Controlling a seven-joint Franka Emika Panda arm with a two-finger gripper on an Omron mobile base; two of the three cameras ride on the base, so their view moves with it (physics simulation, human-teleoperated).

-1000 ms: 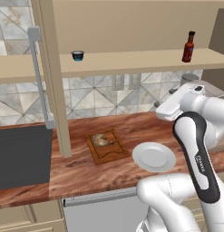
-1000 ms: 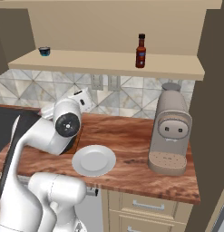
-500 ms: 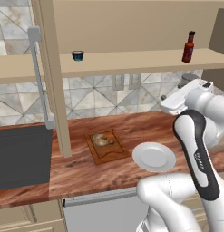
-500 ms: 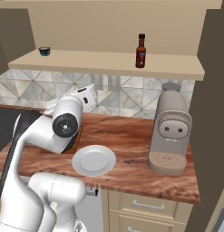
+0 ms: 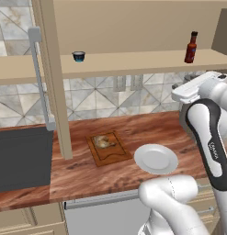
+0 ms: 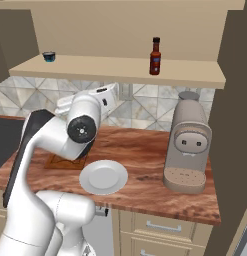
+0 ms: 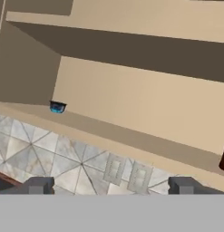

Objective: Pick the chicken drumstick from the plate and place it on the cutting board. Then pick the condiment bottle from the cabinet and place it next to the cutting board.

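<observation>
The cabinet [image 5: 133, 62] is the biggest thing here: tan open shelving with a vertical post on the left and 1 long shelf running across the wall above the tiled backsplash [image 5: 101, 98]. Under it is the reddish wood countertop [image 5: 87, 170], with a dark sink [image 5: 20, 158] at its left end in the left base view. Over on the right side of the right base view there's a beige coffee machine [image 6: 187, 145] standing on the counter.

The robot arm [image 5: 209, 137] comes up in front of the counter with its hand raised to about shelf height, right of the plate in the left base view. The gripper [image 7: 111, 186] is spread wide with nothing between the 2 fingertips, and it's looking at the backsplash and the open shelf above it.

The plate [image 5: 156, 159] is white, round and bare, sitting on the counter just right of the cutting board [image 5: 108, 148]. The chicken drumstick [image 5: 103, 141] is lying on the board, toward its back half.

The condiment bottle [image 5: 191, 47] is standing upright on the shelf, far to the right, with its black cap on. In the hand view just a dark sliver of it pokes in at the right edge. A little blue-rimmed cup [image 5: 78, 56] sits on the same shelf, well apart from the bottle, near the post.
</observation>
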